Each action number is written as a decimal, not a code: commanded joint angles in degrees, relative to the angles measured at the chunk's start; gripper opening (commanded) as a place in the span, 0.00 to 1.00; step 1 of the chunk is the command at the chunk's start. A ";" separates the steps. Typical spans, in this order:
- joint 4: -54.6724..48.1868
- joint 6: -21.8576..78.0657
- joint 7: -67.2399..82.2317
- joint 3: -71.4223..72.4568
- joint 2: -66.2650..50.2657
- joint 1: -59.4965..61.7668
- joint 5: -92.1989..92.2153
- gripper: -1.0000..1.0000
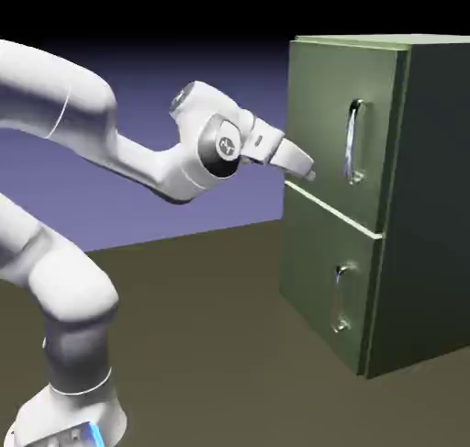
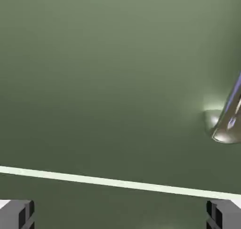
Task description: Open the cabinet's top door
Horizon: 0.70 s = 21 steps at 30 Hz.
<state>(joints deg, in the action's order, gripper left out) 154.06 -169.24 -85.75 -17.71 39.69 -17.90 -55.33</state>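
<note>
The olive-green cabinet (image 1: 431, 206) stands at the exterior view's right, both front panels flush with its body. The top door (image 1: 321, 115) carries a long vertical silver handle (image 1: 355, 142). My gripper (image 1: 309, 172) hovers just in front of this door's lower part, left of and slightly below the handle's foot, touching nothing. In the hand view the door's green face (image 2: 103, 73) fills the picture, and the handle's lower foot (image 2: 225, 127) shows at the right edge. My gripper (image 2: 120, 216) is open, its grey fingertips (image 2: 17, 214) far apart with nothing between them.
A pale seam (image 2: 117, 182) between the two panels crosses the hand view just above the fingertips. The lower door (image 1: 326, 280) has a shorter silver handle (image 1: 341, 298). The brown floor (image 1: 211, 344) stretches between the robot's base and the cabinet.
</note>
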 commanded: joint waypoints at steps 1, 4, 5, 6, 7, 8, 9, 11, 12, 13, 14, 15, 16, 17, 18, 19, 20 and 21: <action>-0.31 0.22 -1.95 -0.80 0.32 -0.78 -2.50 0.50; -1.25 0.86 -7.80 -3.19 1.27 -3.10 -9.97 0.50; -1.56 1.07 -9.75 -3.99 1.58 -3.88 -12.46 0.50; -1.88 1.29 -11.70 -4.79 1.90 -4.65 -14.95 0.50; -2.19 1.50 -13.65 -5.58 2.22 -5.43 -17.45 0.50; -2.50 1.72 -15.60 -6.38 2.53 -6.20 -19.94 0.50; -2.82 1.93 -17.55 -7.18 2.85 -6.98 -22.43 0.50; -3.44 2.36 -21.45 -8.77 3.48 -8.53 -27.41 0.50; -3.75 2.58 -23.40 -9.57 3.80 -9.30 -29.90 0.50; -4.07 2.79 -25.35 -10.37 4.12 -10.08 -32.40 0.50; -4.38 3.01 -27.30 -11.17 4.43 -10.85 -34.89 0.50; -4.69 3.22 -29.25 -11.97 4.75 -11.63 -37.38 0.50; -5.00 3.44 -31.19 -12.76 5.07 -12.40 -39.87 0.50; -5.32 3.65 -33.14 -13.56 5.38 -13.18 -42.36 0.50; -5.63 3.87 -35.09 -14.36 5.70 -13.95 -44.86 0.50; -5.94 4.08 -37.04 -15.16 6.02 -14.73 -47.35 0.50; -6.26 4.30 -38.99 -15.95 6.33 -15.50 -49.84 0.50; -6.57 4.51 -40.94 -16.75 6.65 -16.28 -52.33 0.50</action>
<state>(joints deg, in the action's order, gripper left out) 147.49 -164.73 -126.69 -34.46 46.34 -34.17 -107.66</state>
